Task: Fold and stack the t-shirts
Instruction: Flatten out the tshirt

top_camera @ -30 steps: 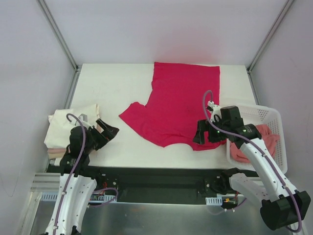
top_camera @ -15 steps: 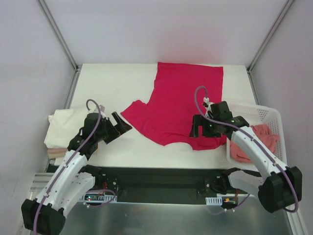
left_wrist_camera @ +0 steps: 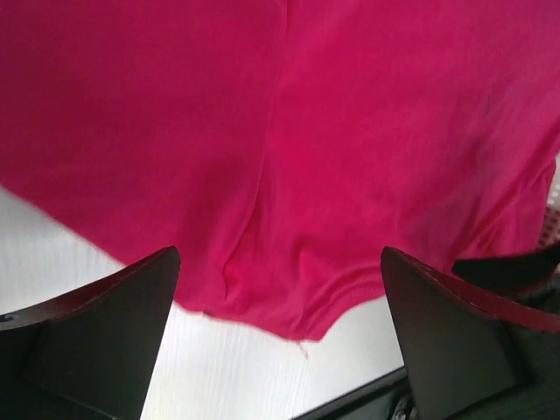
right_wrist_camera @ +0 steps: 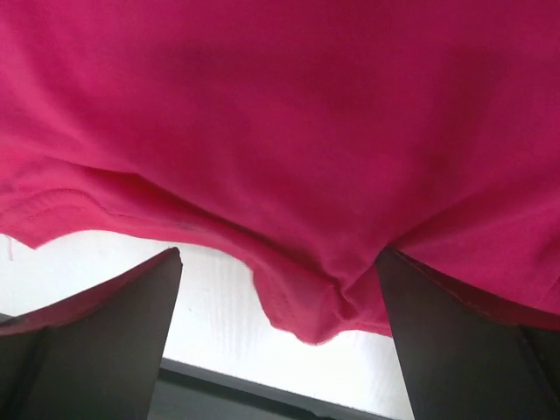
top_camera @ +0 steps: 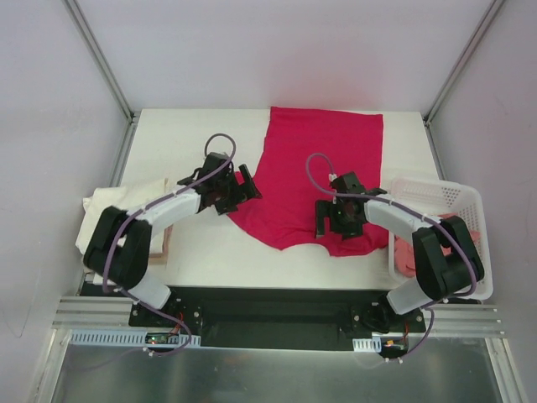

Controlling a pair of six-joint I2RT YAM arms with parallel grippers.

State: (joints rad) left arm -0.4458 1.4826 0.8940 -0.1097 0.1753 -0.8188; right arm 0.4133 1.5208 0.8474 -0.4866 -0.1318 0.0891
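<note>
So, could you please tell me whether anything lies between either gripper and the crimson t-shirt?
Nothing visible does. The left gripper and the right gripper are both open at the edges of the crimson t-shirt. Each wrist view shows only its cloth and a strip of white table between the fingers.

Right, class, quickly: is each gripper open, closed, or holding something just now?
Left gripper: open, over the crimson t-shirt, holding nothing.
Right gripper: open, over the same shirt's near edge, holding nothing.
</note>
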